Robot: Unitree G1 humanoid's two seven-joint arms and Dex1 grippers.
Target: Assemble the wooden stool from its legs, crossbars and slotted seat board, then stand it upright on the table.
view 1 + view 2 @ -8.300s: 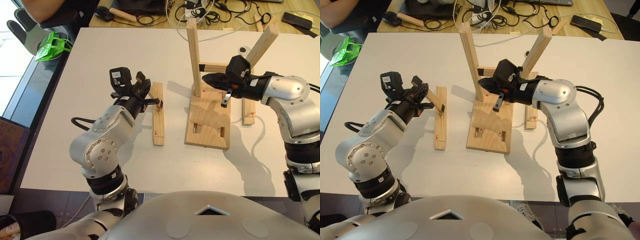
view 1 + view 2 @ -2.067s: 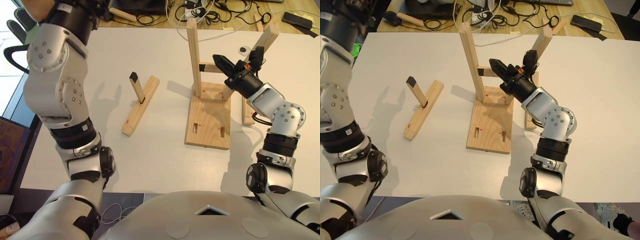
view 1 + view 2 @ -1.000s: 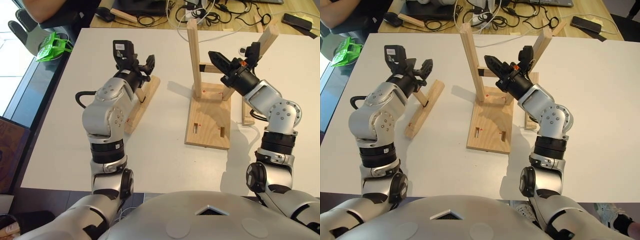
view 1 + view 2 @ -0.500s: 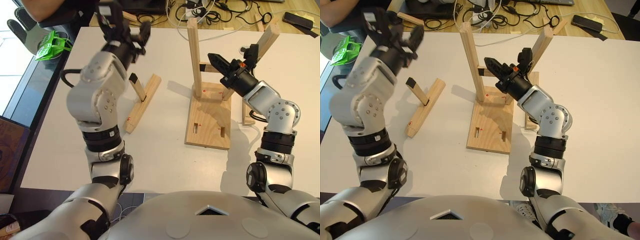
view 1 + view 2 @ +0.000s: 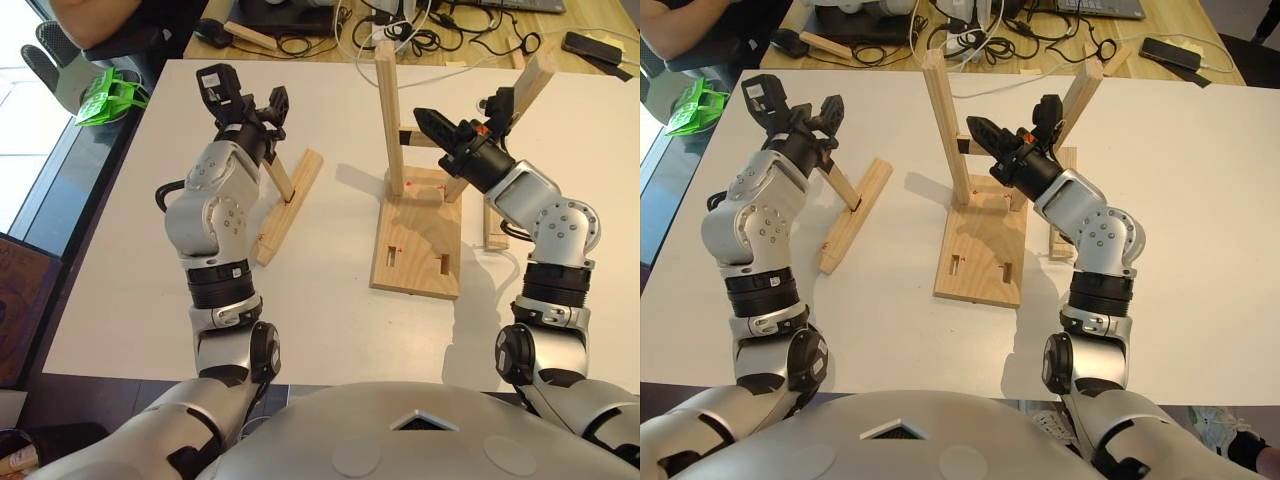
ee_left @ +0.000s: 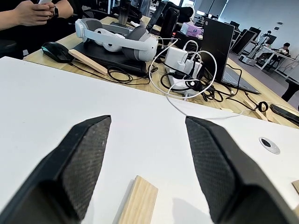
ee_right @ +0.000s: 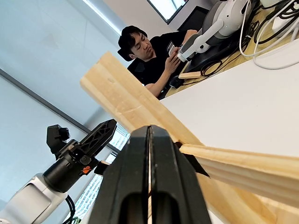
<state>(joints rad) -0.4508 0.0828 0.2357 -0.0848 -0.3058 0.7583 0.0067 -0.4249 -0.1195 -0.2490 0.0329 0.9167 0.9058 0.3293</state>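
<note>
The slotted seat board (image 5: 418, 240) lies flat on the white table. One leg (image 5: 388, 120) stands upright at its far left corner, and a second leg (image 5: 522, 92) leans at the far right. A short crossbar (image 5: 408, 136) runs between them. My right gripper (image 5: 421, 117) is shut just above that crossbar, its black fingers (image 7: 150, 186) pressed together with nothing between them. A loose leg (image 5: 288, 205) lies to the left with a slanted crossbar (image 5: 277, 178) stuck in it. My left gripper (image 5: 262, 112) hovers open over that crossbar's top end. Another leg (image 5: 493, 225) lies right of the board.
A green object (image 5: 105, 95) sits past the table's left edge. The wooden desk behind holds a headset (image 6: 117, 37), cables (image 6: 187, 81) and a phone (image 5: 590, 45). Bare white tabletop (image 5: 320, 320) spreads along the near side.
My left arm has moved, and its open gripper is now over the loose leg's crossbar. The right arm has hardly moved.
</note>
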